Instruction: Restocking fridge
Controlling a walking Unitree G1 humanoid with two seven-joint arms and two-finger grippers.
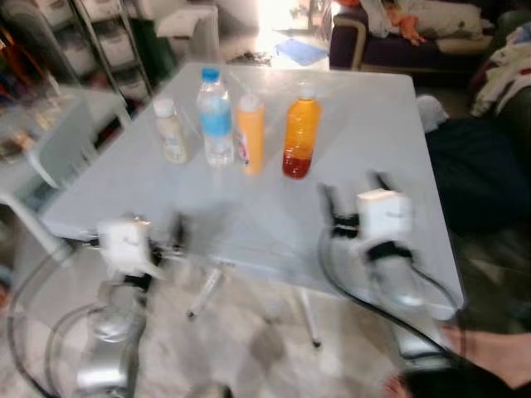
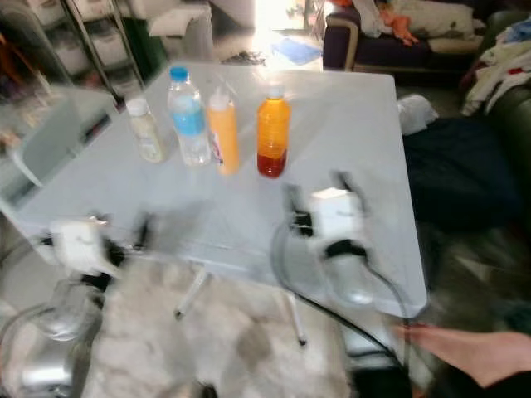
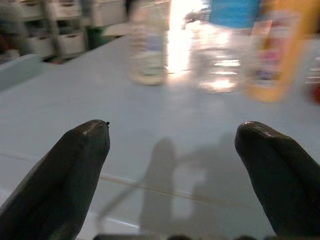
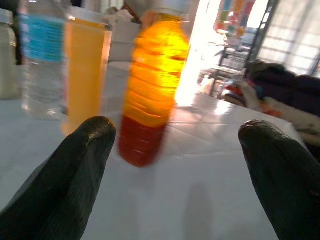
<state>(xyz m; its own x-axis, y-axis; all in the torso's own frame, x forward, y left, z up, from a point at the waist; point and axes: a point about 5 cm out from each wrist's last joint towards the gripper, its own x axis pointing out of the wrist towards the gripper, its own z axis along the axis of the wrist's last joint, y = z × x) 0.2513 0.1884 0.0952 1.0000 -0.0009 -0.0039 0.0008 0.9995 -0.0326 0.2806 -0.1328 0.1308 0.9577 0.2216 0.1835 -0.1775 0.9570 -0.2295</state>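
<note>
Standing in a row on the counter [image 1: 365, 124]: four bottles [image 1: 241, 128], upright. Right tool [image 1: 355, 192] released, near the orange bottle [image 1: 300, 138]. Left tool [image 3: 172, 150] released, at the counter's near edge.

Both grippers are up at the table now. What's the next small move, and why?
Probably ease the right gripper forward toward the orange juice bottle. Its fingers are spread wide, hold nothing, and the bottle stands upright ahead of them, off toward one finger, at the right end of the row.

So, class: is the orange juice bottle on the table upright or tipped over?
Upright. The juice bottle stands on its base on the table, cap uppermost, in line with the other three bottles.
</note>
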